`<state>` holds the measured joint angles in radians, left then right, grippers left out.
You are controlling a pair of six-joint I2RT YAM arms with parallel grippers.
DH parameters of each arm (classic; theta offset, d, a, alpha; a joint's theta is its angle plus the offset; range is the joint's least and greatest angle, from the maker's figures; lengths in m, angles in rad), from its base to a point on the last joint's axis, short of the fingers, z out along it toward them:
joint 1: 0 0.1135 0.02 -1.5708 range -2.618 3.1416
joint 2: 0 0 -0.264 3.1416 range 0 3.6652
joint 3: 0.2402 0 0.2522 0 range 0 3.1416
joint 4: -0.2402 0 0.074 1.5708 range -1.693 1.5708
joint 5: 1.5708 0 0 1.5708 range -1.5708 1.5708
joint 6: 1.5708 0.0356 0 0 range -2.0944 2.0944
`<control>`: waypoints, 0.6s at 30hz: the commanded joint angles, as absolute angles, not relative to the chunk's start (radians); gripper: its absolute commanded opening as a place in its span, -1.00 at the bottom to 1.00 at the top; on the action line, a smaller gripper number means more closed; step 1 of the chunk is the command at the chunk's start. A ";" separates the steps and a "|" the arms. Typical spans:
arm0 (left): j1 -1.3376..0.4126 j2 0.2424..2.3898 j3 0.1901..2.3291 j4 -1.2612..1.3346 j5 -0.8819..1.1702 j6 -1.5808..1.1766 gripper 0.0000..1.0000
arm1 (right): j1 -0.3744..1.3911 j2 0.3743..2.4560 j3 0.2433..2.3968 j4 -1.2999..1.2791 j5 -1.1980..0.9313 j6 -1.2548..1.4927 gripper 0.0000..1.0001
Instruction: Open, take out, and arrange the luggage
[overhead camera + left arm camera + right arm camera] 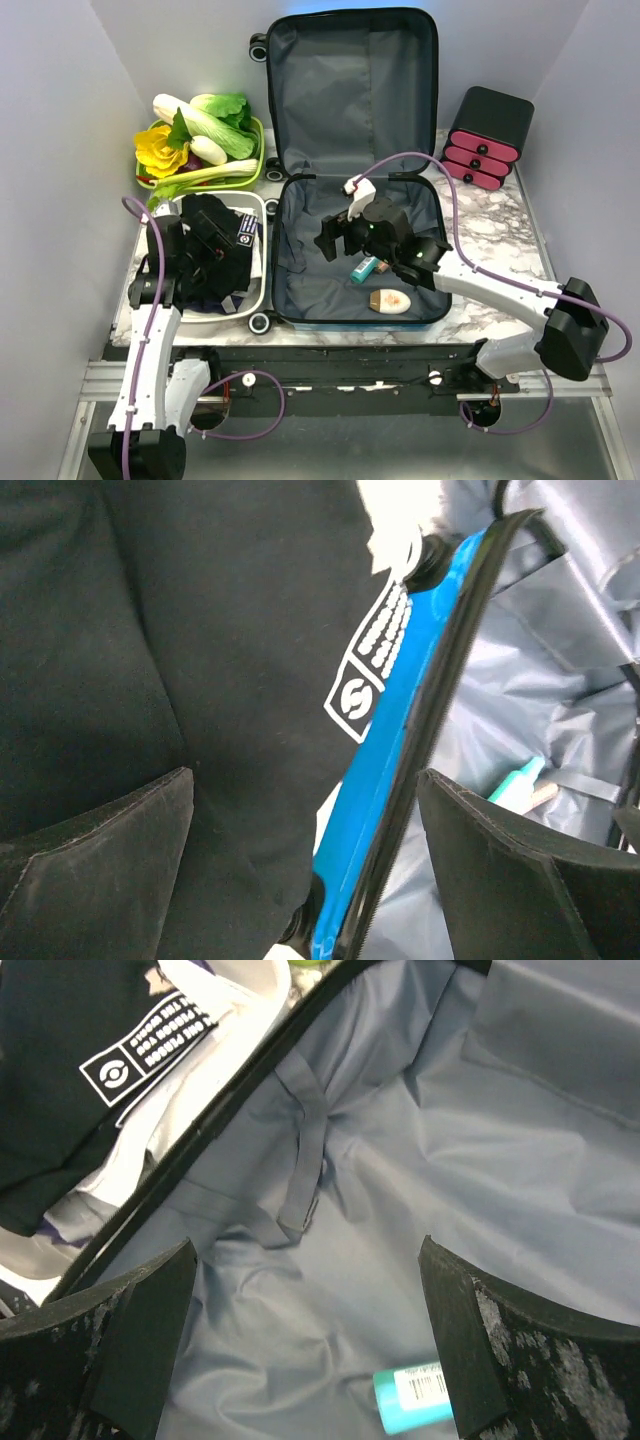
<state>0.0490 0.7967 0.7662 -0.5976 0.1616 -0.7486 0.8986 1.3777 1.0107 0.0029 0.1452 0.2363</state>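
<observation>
The blue luggage (300, 318) lies open in the middle of the table, its lid (350, 90) standing up at the back and its grey lining (400, 1160) showing. In its base lie a teal tube (364, 268) and a cream bottle (390, 301). My right gripper (335, 240) hangs open and empty over the base. In the right wrist view the gripper (310, 1310) has the teal tube (415, 1400) by its right finger. My left gripper (205, 245) is open over a black garment (150, 650) in a white tray (255, 205). The luggage's blue wall (400, 720) runs below its jaws.
A green basket (255, 150) of toy vegetables stands at the back left. A black box with pink drawers (487, 135) stands at the back right. Bare marble table (500, 230) lies right of the luggage. White walls close in both sides.
</observation>
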 commanded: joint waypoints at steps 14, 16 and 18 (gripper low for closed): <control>0.049 0.692 0.740 -0.649 0.066 -0.746 0.98 | 0.844 1.195 0.877 -0.044 0.299 0.342 1.00; 0.049 0.690 0.805 -0.661 0.051 -0.727 0.98 | 0.828 1.169 0.868 -0.048 0.320 0.342 1.00; 0.048 0.706 0.896 -0.676 0.052 -0.695 0.98 | 0.805 1.129 0.854 -0.058 0.345 0.350 1.00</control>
<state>0.0483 0.7105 0.7357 -0.6682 0.0780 -0.7582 0.8379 1.2064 0.8772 -0.0486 0.2493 0.3183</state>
